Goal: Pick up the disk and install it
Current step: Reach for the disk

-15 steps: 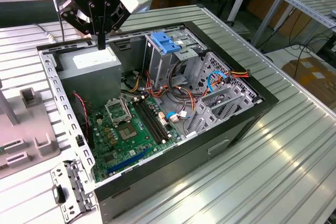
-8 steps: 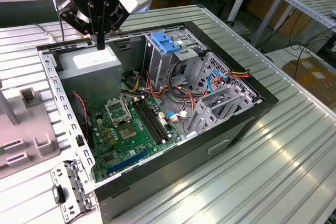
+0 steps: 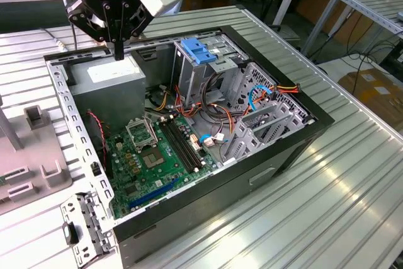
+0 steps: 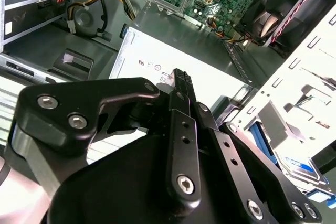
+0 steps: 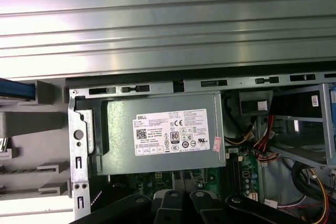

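Observation:
My gripper (image 3: 118,50) hangs over the back left corner of the open computer case (image 3: 271,155), just above the grey power supply box (image 3: 107,80). Its black fingers (image 4: 181,85) are pressed together with nothing between them. In the second wrist view a flat dark disk (image 4: 303,167) with bright blue rails lies beyond the case's perforated side wall, apart from the gripper. A blue strip (image 5: 16,91) that may be one of its rails shows at the picture's edge in the first wrist view. The white-labelled power supply (image 5: 163,135) lies directly under the gripper.
Inside the case are a green motherboard (image 3: 151,155), bundled cables (image 3: 217,102) and a metal drive cage topped by a pale-blue ribbed clip (image 3: 198,50). A grey fixture (image 3: 34,155) stands on the ribbed metal table (image 3: 352,181) at the exterior view's left.

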You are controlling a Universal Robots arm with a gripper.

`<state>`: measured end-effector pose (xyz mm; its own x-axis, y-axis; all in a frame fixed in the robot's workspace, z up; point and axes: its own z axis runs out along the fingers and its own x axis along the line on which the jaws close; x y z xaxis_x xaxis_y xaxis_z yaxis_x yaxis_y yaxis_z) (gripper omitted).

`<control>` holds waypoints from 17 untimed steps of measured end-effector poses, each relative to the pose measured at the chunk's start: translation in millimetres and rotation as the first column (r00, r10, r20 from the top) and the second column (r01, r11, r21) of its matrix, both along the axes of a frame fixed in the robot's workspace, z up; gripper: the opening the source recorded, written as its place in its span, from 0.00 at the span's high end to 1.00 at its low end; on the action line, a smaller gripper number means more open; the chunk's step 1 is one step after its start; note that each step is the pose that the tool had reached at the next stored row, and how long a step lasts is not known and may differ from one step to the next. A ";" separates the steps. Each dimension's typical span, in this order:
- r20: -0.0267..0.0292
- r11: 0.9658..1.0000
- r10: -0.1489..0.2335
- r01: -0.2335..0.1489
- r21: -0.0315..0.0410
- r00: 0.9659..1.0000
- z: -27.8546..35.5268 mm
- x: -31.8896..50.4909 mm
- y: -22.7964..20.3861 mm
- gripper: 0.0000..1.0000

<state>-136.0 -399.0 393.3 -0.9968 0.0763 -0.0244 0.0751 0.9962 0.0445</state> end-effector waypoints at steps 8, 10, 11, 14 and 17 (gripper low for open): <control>0.000 1.000 0.000 0.000 0.000 1.000 0.0 -4.1 0.0 0.89; 0.000 1.000 0.000 0.000 0.000 1.000 0.0 -5.0 0.0 0.89; 0.000 1.000 0.000 0.000 0.000 1.000 0.0 -5.6 0.0 0.89; 0.000 1.000 0.000 0.000 0.000 1.000 0.0 -6.6 0.0 0.89; 0.000 1.000 0.000 0.000 0.000 1.000 0.0 -8.7 0.0 0.89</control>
<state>-144.7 -399.0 393.3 -0.9968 0.0762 -0.0244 0.0751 0.9962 0.0445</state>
